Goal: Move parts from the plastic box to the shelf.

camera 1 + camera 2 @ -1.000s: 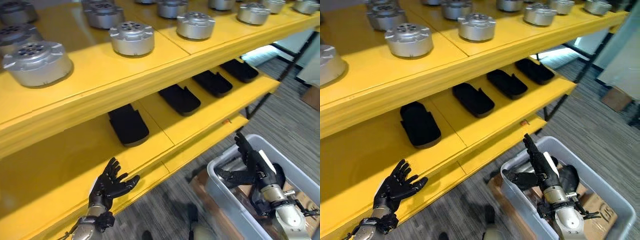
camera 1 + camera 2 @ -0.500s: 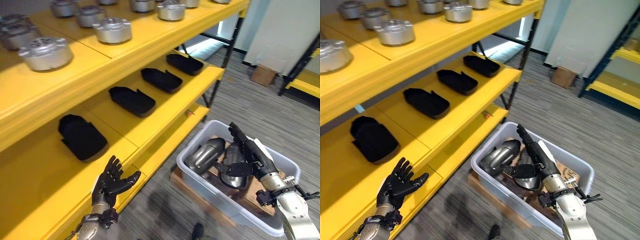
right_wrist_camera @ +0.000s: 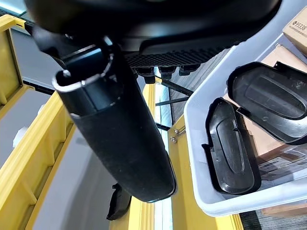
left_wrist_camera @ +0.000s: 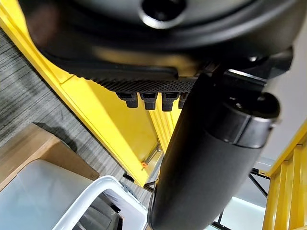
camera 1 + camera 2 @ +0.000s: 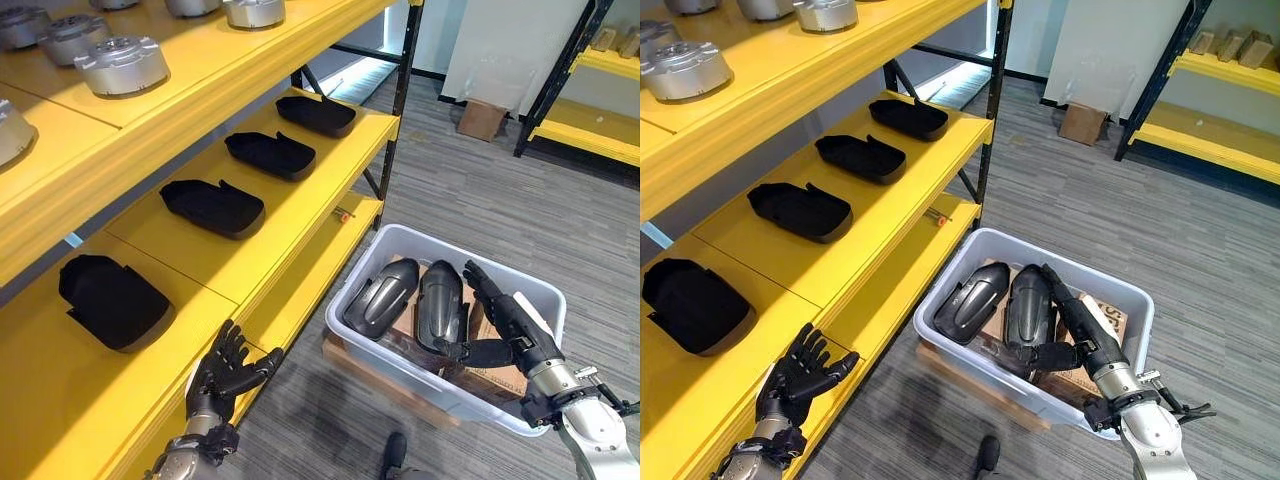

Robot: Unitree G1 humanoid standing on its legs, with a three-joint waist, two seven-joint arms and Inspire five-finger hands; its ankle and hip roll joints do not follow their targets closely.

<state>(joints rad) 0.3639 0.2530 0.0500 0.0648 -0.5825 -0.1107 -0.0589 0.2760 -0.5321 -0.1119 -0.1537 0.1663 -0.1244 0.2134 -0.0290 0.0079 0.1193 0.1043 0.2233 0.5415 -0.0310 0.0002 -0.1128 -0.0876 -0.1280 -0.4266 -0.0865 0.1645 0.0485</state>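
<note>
- No deeper than a second ago, right hand [image 5: 505, 325], fingers straight, hovers above dark curved shell parts [image 5: 440, 305] inside white plastic box [image 5: 400, 238], lower right.
- Left hand [image 5: 225, 368], fingers spread, hovers beside yellow metal shelf [image 5: 300, 195], lower left.

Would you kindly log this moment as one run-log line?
right robot hand: open, over grey plastic box | dark curved shell parts: in box, ungrasped | left robot hand: open by yellow shelf
</note>
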